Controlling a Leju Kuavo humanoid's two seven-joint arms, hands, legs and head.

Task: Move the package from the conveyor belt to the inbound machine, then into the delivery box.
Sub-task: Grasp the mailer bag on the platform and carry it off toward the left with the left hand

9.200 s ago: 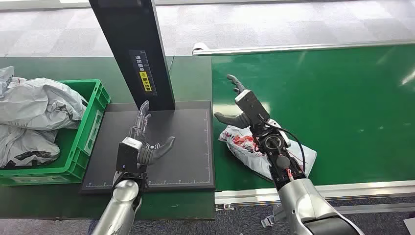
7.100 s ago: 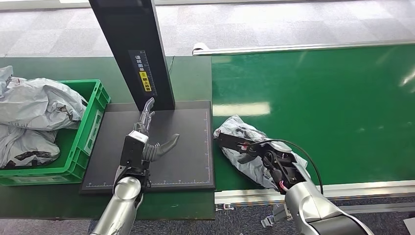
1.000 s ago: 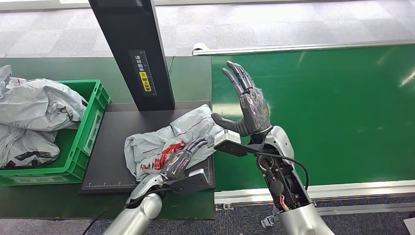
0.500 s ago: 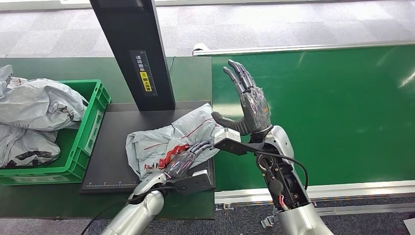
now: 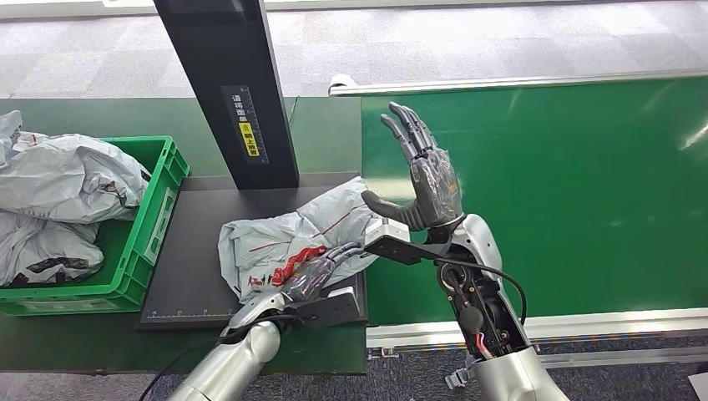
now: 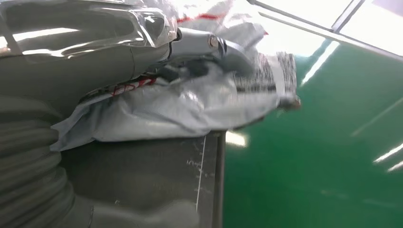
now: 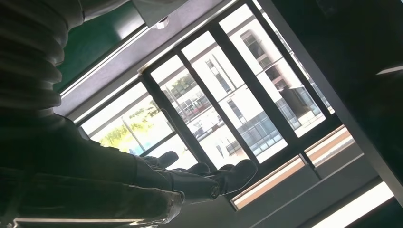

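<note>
package on black scanner pad, beside green conveyor belt.
left robot hand grips it; right robot hand raised, fingers spread wide.

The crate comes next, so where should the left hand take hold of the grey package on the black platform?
Probably the near edge of the package, from the robot's side: it lies flat and crumpled on the platform, and the left hand already rests there.
</note>
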